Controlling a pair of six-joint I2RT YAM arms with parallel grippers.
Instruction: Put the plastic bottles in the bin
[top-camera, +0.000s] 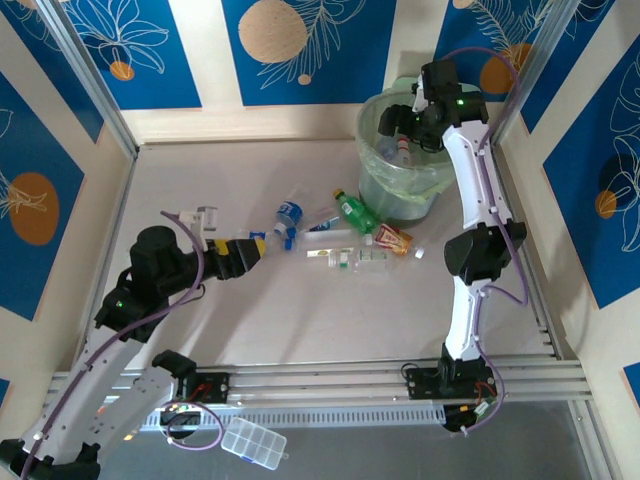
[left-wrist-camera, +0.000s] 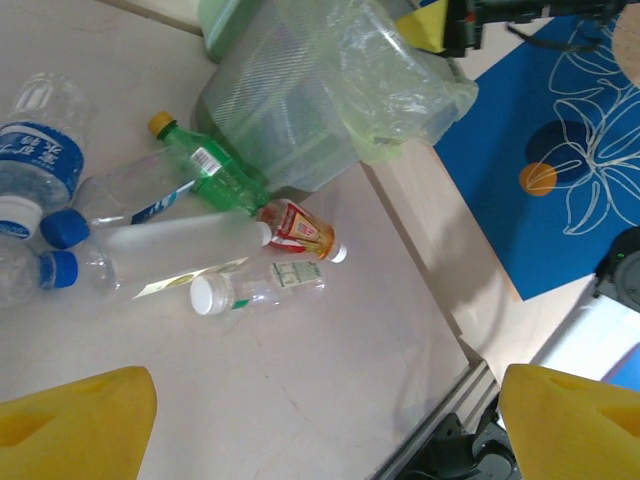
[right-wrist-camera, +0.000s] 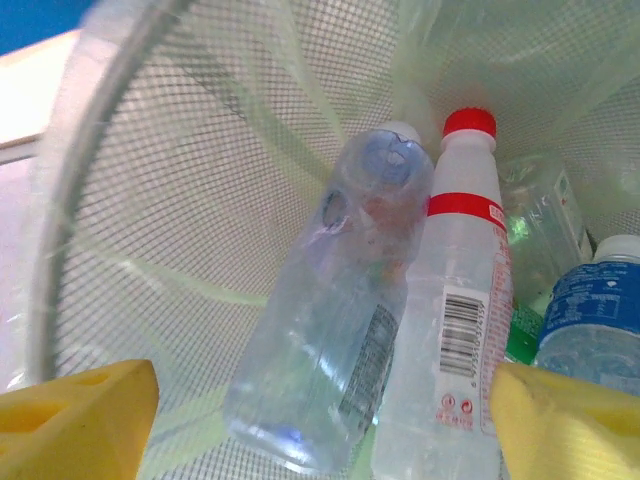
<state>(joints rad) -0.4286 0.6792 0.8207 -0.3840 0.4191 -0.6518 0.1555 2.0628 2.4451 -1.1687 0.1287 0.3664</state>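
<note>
Left fingers, right fingers wide apart, empty

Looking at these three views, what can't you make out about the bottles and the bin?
Top view: how much is in the bin; the right arm covers most of its mouth.
Right wrist view: the clear bottle is blurred, label unreadable; the white-capped bottle is cut by the right edge.
Left wrist view: the large blue-labelled bottle is clipped by the left edge.
</note>
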